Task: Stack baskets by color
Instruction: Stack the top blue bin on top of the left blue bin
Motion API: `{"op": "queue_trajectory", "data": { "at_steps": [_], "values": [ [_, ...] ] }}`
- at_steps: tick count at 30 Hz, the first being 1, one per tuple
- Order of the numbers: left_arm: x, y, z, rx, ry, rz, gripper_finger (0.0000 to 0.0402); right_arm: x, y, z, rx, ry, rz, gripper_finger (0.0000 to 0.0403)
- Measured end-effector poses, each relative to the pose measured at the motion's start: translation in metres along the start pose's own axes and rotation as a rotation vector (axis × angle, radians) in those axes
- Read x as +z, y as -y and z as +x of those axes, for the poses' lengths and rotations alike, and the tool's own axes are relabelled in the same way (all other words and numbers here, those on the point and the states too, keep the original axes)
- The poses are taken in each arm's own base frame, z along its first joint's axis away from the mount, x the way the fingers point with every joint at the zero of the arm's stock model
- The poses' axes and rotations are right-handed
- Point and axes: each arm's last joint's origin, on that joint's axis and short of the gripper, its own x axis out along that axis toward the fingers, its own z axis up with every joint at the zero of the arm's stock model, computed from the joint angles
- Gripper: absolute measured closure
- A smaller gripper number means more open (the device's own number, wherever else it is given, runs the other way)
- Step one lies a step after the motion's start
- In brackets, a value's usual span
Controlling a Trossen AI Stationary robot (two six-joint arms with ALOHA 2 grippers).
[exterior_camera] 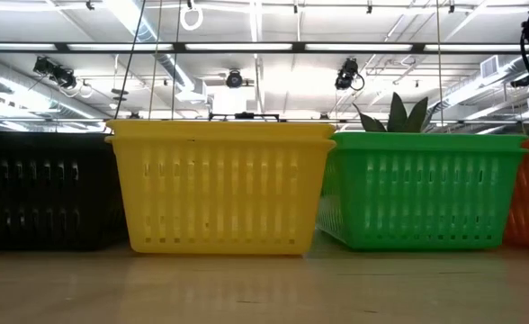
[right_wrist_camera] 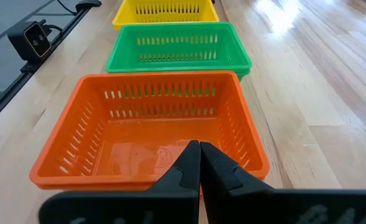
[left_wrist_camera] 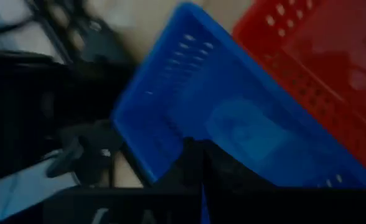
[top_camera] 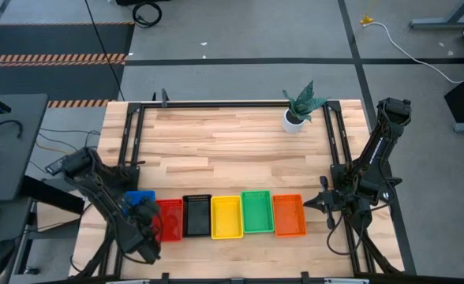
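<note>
Six baskets lie in a row near the table's front edge: blue, red, black, yellow, green and orange. In the low view the yellow basket shows two rims, one nested in the other. My left gripper is over the blue basket at the row's left end, shut and empty. My right gripper is shut and empty. It hovers just right of the orange basket. My left gripper holds nothing between its two fingers. A blue strip shows between them. The fingers slant down from above.
A green plant in a white pot stands at the table's far right. The red basket lies right beside the blue one. Dark frame rails run along both sides of the table. Bare wood lies between the row and the far edge.
</note>
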Motion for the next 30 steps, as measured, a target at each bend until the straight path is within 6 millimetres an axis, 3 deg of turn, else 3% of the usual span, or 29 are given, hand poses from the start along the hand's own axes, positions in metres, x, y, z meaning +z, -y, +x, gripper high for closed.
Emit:
{"op": "queue_trajectory", "data": {
  "at_steps": [5, 13, 20, 26, 30],
  "values": [
    [-0.002, -0.003, 0.012, -0.152, -0.092, 0.052, 0.0398, 0.0, 0.0, 0.0, 0.003, 0.003, 0.008, 0.0396],
    [-0.012, -0.005, -0.002, -0.371, -0.189, 0.107, 0.0398, 0.001, -0.002, 0.0, 0.029, -0.007, 0.026, 0.0396],
    [-0.024, -0.006, -0.005, -0.419, -0.211, 0.158, 0.0398, 0.001, -0.002, 0.0, 0.033, -0.011, 0.023, 0.0396],
    [-0.018, -0.009, 0.0, -0.366, -0.058, 0.099, 0.0399, 0.001, -0.002, 0.0, 0.031, -0.009, 0.017, 0.0396],
    [-0.02, -0.002, 0.008, -0.423, -0.066, 0.12, 0.04, 0.001, -0.002, 0.0, 0.031, -0.009, 0.021, 0.0396]
  ]
}}
